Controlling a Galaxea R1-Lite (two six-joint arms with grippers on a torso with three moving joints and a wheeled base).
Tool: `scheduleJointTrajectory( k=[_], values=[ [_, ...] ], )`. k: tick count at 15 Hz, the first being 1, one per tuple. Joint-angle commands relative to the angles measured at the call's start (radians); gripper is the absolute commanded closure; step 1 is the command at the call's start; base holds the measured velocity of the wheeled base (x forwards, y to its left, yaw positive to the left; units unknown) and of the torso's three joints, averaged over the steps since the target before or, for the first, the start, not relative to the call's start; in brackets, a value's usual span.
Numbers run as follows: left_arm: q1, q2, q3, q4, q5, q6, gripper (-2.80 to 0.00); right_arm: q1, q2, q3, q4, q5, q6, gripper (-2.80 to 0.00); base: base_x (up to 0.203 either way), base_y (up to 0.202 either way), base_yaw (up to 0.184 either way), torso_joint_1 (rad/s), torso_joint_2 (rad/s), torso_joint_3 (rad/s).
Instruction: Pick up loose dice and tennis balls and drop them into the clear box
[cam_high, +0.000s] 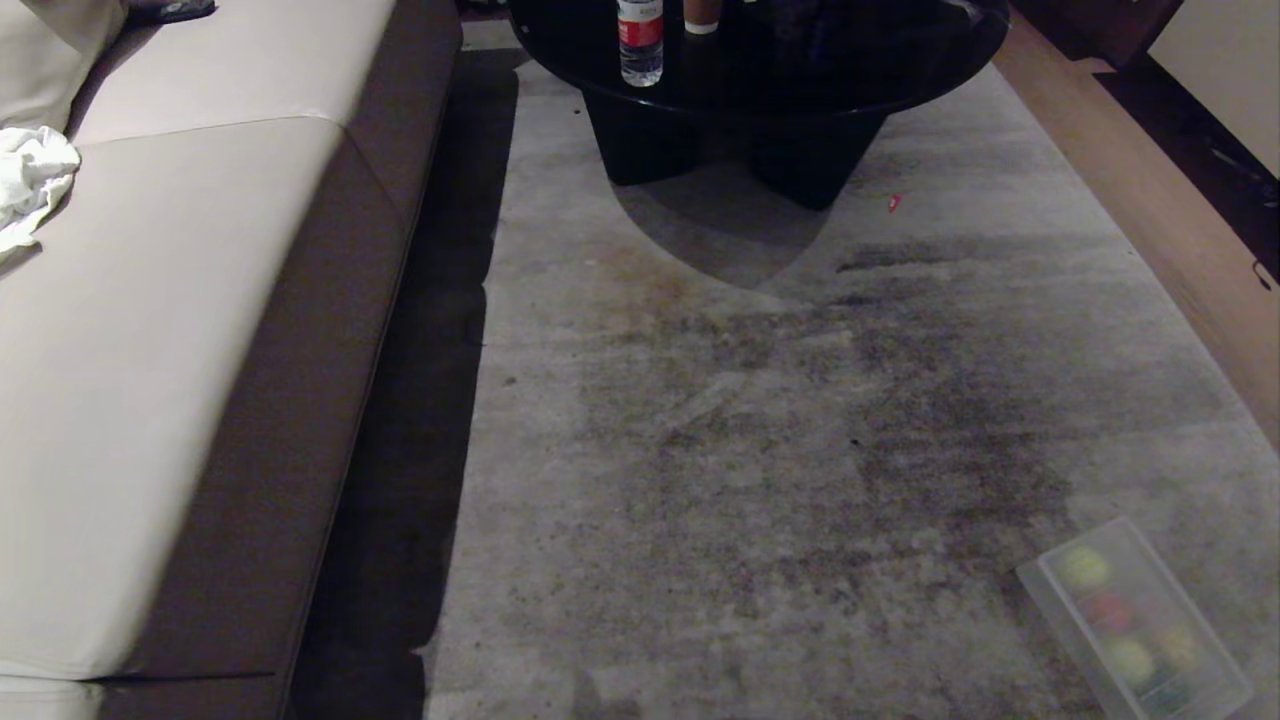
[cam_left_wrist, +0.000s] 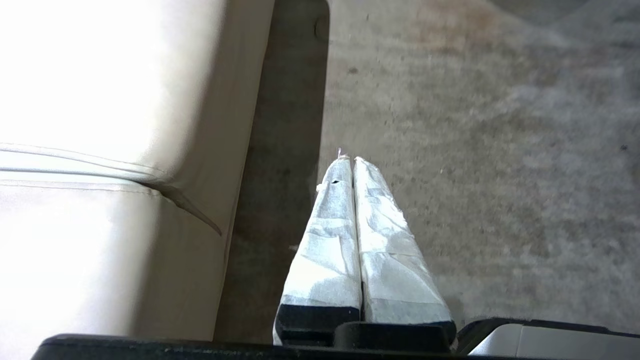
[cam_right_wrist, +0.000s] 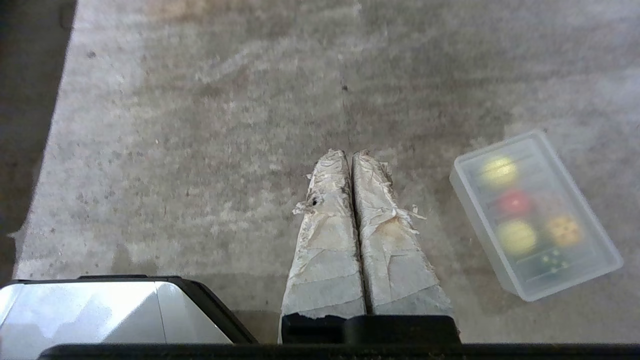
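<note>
Dice and tennis balls sit inside the clear box (cam_right_wrist: 535, 215), which lies lidded on the grey rug (cam_high: 760, 430) at the robot's near right, and I see none loose on the floor. Through the cloudy lid I make out two yellow-green tennis balls (cam_right_wrist: 498, 171), a red die (cam_right_wrist: 515, 202), a tan one (cam_right_wrist: 563, 229), and something dark green with pips. Balls should be light, fuzzy and grippy, best pinched across the middle; dice look hard and smooth, so flat opposite faces are the safe hold. The box is likely light and apt to slide if nudged. The right gripper (cam_right_wrist: 351, 156) hangs above bare rug beside the box, taped fingers pressed together, holding nothing. The left gripper (cam_left_wrist: 350, 161) is likewise closed and empty near the sofa (cam_high: 180, 330). The black table (cam_high: 760, 70) is cut off at the top, and the lid blurs every shape inside.
</note>
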Motion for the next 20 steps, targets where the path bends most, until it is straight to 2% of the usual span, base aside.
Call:
scheduleJointTrajectory(
  k=[1,20],
  values=[
    [0.000,0.002,0.002,0.000,0.002,-0.003,0.00,0.002,0.002,0.000,0.000,0.000,0.001,0.00,0.000,0.000,0.000,0.002,0.00,0.197],
    [0.000,0.002,0.002,0.000,0.002,-0.004,0.00,0.001,0.002,0.000,0.000,0.000,0.000,0.00,0.000,0.000,0.000,0.003,0.00,0.202]
  ],
)
